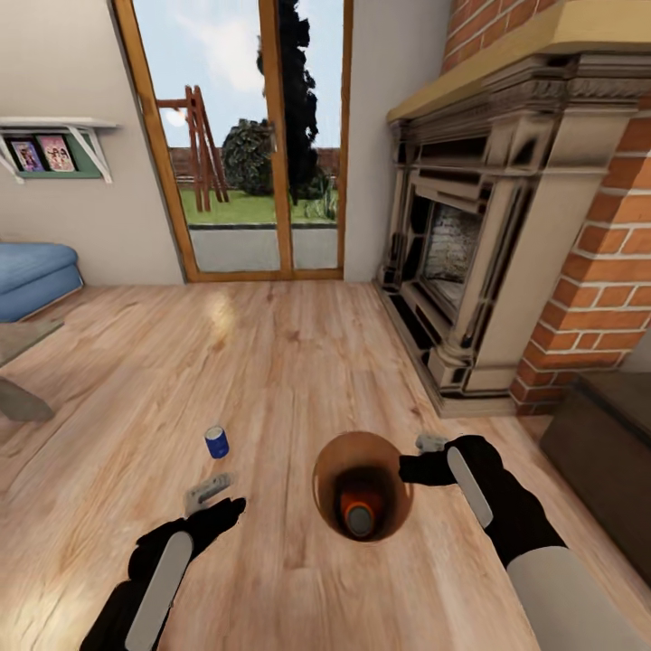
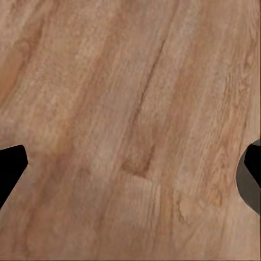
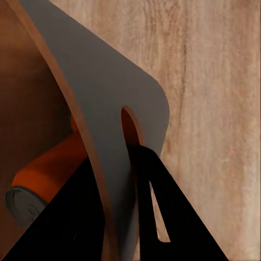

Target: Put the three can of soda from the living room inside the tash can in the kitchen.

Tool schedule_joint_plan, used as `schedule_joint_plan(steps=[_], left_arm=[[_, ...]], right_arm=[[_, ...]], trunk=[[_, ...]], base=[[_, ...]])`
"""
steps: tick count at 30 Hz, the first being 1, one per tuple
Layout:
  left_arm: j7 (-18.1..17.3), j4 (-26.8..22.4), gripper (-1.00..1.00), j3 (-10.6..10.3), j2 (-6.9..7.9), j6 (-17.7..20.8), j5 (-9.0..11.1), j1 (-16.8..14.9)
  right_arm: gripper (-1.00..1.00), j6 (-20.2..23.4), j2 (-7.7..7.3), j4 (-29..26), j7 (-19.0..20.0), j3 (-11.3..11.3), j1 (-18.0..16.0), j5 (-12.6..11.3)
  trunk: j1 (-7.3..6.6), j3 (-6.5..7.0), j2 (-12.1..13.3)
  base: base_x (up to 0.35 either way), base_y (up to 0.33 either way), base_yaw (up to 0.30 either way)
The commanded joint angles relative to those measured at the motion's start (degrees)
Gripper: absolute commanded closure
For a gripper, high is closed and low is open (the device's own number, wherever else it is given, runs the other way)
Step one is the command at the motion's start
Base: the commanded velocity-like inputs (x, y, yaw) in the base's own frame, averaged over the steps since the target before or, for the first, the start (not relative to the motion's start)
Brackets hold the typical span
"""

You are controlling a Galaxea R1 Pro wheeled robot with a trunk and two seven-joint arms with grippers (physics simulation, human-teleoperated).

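Blue can stands on wood floor, just beyond left pincer.

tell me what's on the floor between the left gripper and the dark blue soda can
Nothing but bare wood floor, as the head view shows. The open left gripper sits just short of the upright dark blue soda can, not touching it.

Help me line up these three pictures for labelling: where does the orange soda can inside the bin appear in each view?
Head view: the orange can lies at the bottom of the bin, low and centre, beside the right gripper.
Left wrist view: not in this picture, which looks at wood floor.
Right wrist view: inside the bin's wall, pale end visible.
Shared landmark: the wood floor.
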Motion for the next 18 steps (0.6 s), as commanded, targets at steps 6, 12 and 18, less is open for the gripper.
schedule_joint_plan(steps=[6, 12, 18], left_arm=[[1.97, 1.86, -1.00, -0.10, -0.74, 0.03, -4.46, -0.61], [2.06, 3.84, -1.00, -1.11, -0.78, 2.66, -4.67, -1.53], [2.01, 4.21, -1.00, -1.57, -0.41, 3.05, -4.82, -2.01]], right_arm=[[1.00, 0.02, -0.13, -0.46, 0.43, -0.13, 0.10, -1.46], [1.00, 0.02, -0.27, -0.98, 0.53, -0.26, 0.14, -1.73], [1.00, 0.02, -0.66, 0.31, 0.60, -0.69, -0.32, -1.98]], trunk=[[0.00, 0.00, 0.00], [0.00, 0.00, 0.00], [0.00, 0.00, 0.00]], base=[[0.340, 0.023, 0.122], [0.346, 0.002, 0.009], [0.347, 0.000, 0.001]])
